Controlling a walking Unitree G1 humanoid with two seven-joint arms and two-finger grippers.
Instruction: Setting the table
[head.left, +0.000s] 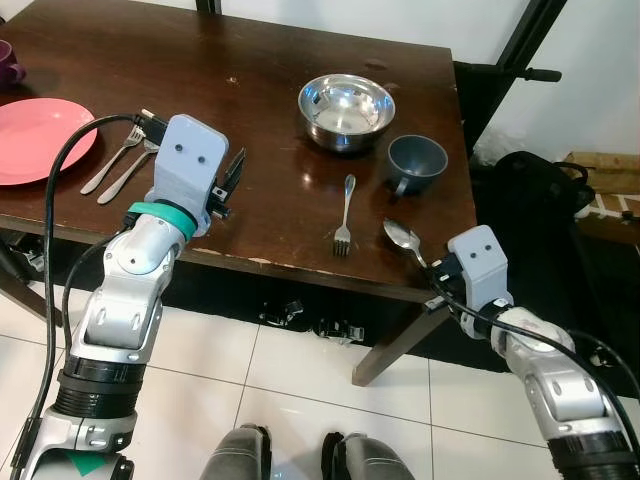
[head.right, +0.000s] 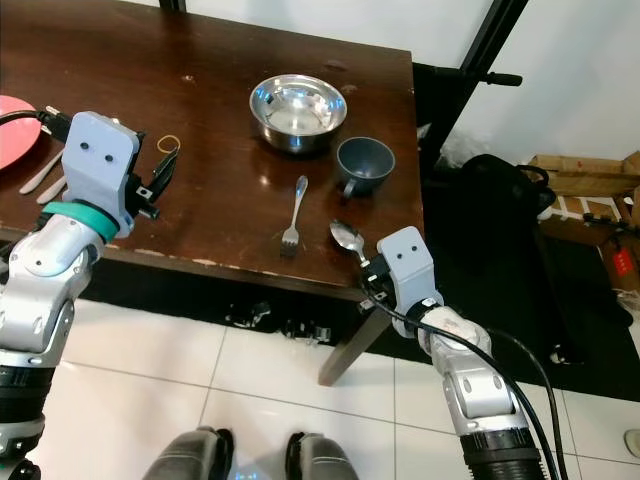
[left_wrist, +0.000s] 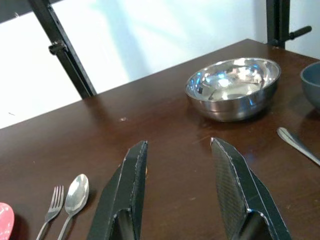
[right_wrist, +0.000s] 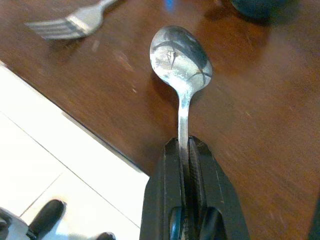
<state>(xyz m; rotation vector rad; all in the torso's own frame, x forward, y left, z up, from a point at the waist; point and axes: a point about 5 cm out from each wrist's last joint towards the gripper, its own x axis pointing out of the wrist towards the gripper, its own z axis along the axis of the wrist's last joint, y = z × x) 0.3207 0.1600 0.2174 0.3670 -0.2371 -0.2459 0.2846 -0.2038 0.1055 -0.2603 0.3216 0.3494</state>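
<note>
right gripper (right_wrist: 186, 150) clamped on spoon (right_wrist: 181, 57) handle | bowl over table (right_wrist: 260, 100) | fork (right_wrist: 70, 22) near

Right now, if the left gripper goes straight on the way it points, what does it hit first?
Probably the steel bowl. The left gripper hangs open over bare table, and the bowl sits slightly to one side of its line, so depth is uncertain.

Pink plate (head.left: 35, 140), silver bowl (head.left: 346, 111), dark-brown table (head.left: 250, 90).

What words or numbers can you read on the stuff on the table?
None: no word, number or brand is readable on anything.
The steel bowl, blue cup, pink plate, forks and the spoon held by the right gripper are all plain.
The left gripper has no label either.
</note>
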